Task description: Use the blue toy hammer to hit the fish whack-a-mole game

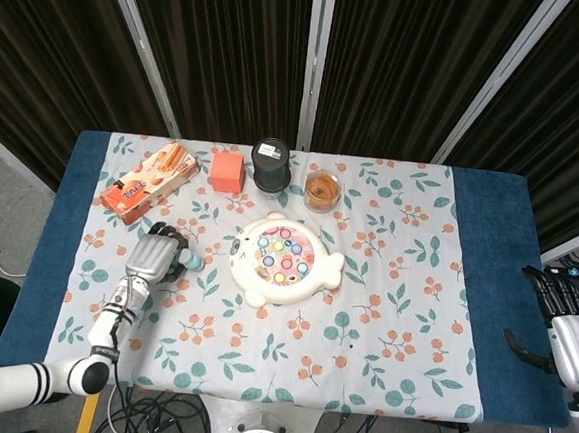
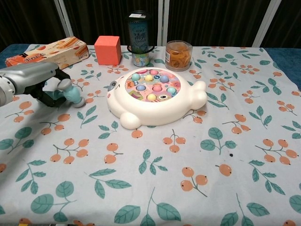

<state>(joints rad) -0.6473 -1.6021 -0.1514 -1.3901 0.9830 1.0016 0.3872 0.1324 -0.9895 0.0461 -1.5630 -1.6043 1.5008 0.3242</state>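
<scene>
Standing behind the fish whack-a-mole game (image 2: 153, 96), a clear jar (image 2: 178, 55) holds amber-brown contents, and a dark canister (image 2: 139, 36) stands just left of the jar. Left of the game, the left hand (image 2: 35, 77) lies low over the worktop (image 2: 188, 155), its fingers (image 2: 49, 96) curled around the blue toy hammer (image 2: 71, 94). Well right of the game, the right hand (image 1: 573, 339) hangs past the worktop's edge, fingers apart, holding nothing.

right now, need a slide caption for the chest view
Left hand grips the blue toy hammer beside the fish whack-a-mole game on a floral tablecloth.
</scene>
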